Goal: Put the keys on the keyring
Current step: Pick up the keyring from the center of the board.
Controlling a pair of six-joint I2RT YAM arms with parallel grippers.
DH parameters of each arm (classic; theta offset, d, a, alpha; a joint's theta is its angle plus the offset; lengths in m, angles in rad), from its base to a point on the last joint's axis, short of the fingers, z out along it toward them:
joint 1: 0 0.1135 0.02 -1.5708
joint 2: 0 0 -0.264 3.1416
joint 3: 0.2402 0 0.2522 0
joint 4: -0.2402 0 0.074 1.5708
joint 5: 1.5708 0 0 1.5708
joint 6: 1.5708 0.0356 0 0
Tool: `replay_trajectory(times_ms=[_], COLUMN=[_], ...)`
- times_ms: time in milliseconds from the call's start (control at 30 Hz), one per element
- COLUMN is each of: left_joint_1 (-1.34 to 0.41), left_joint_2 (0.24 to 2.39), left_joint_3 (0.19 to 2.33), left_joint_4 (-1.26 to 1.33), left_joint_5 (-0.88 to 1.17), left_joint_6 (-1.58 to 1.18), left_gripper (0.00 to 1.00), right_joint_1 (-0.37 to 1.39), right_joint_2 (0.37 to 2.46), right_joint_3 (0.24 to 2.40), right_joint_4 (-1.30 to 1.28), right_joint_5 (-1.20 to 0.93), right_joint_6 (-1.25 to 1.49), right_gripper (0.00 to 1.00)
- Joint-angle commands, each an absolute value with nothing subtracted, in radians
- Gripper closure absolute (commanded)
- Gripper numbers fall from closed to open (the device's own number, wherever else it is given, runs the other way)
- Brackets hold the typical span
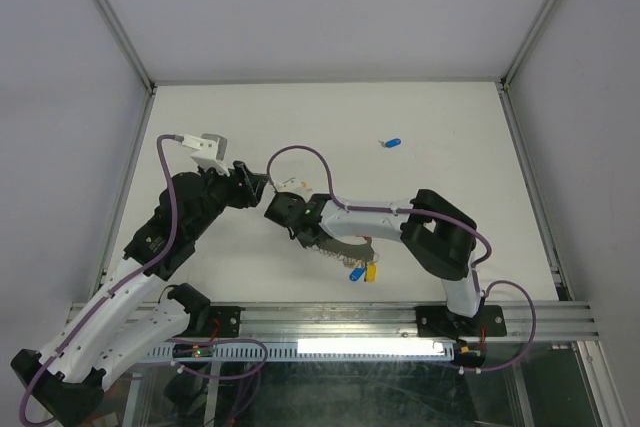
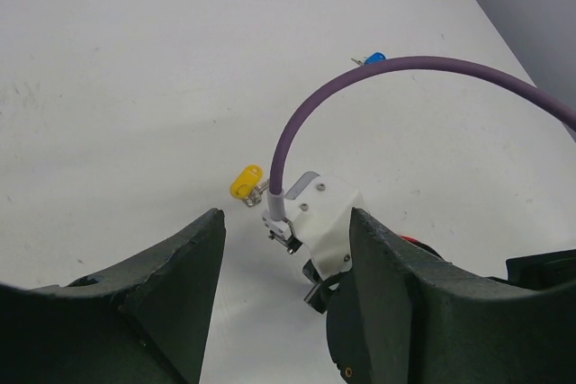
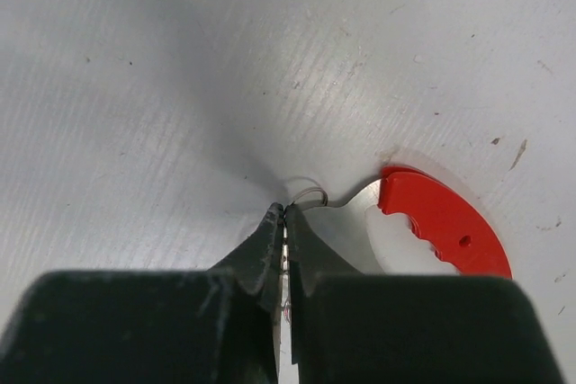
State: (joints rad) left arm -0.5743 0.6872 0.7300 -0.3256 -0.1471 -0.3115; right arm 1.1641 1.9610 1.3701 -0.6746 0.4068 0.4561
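Keyring (image 3: pixel 434 215) wire loop pinched tight in right gripper (image 3: pixel 284 222), probably steadying it for threading. Left gripper (image 2: pixel 286 219) part open, empty, aimed at yellow key (image 2: pixel 246 182) beyond.

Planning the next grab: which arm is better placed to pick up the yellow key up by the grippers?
Left. The left gripper is open, and the yellow key lies just ahead of it. The right gripper is shut on the keyring, gripping its thin wire, so it is busy.
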Motion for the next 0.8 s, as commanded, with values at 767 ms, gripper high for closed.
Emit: replay_trajectory(times_ms=[767], left_joint_1=[-0.572], left_joint_2=[0.735], left_joint_3=[0.713], left_joint_4=[-0.114], left_joint_5=[0.337], left_joint_6=[-0.119], left_gripper=[0.48], right_joint_1=[0.872], right_joint_2=[1.18], right_joint_3=[0.747], right_joint_4=[-0.027], right_joint_5=[-0.278], right_joint_6=[0.217], right_gripper=[1.0])
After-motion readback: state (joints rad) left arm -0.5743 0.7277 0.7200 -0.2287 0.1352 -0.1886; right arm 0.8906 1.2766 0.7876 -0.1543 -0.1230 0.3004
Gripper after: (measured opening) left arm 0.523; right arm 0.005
